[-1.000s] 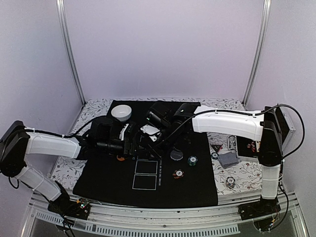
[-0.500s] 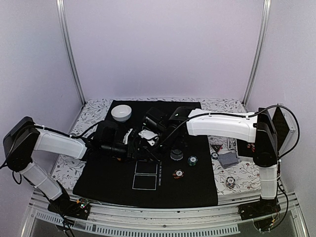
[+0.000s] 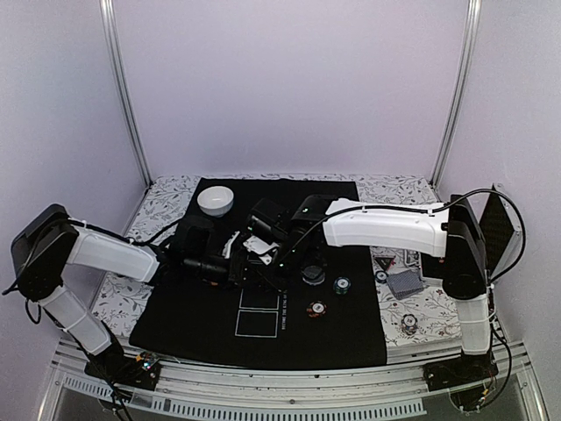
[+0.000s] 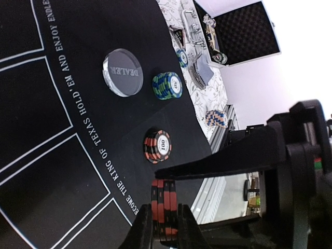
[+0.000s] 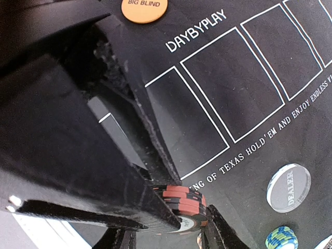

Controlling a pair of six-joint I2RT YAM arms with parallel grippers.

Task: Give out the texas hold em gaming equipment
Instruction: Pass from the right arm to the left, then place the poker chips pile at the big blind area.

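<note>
A red-and-black chip stack (image 4: 166, 218) hangs above the black mat (image 3: 193, 307), caught between both grippers. My left gripper (image 4: 165, 228) is shut on its flat faces. My right gripper (image 5: 171, 233) is shut across its rim (image 5: 184, 203); one right finger shows as a black bar (image 4: 223, 162) in the left wrist view. In the top view the two grippers meet at mid-mat (image 3: 261, 259), and the stack is hidden there. On the mat lie a clear dealer button (image 4: 123, 72), a teal chip stack (image 4: 167, 85) and a second red-black stack (image 4: 157, 146).
An orange big blind disc (image 5: 144, 7) lies on the mat. A white bowl (image 3: 216, 200) stands at the mat's back left. Off the mat to the right lie grey-blue cards (image 3: 404, 282), a chip stack (image 3: 409, 323), a small triangle (image 3: 384, 261) and an open case (image 4: 238, 31).
My right arm has carried the red-black stack leftward to the left gripper. The left gripper's jaws have closed onto the stack.
</note>
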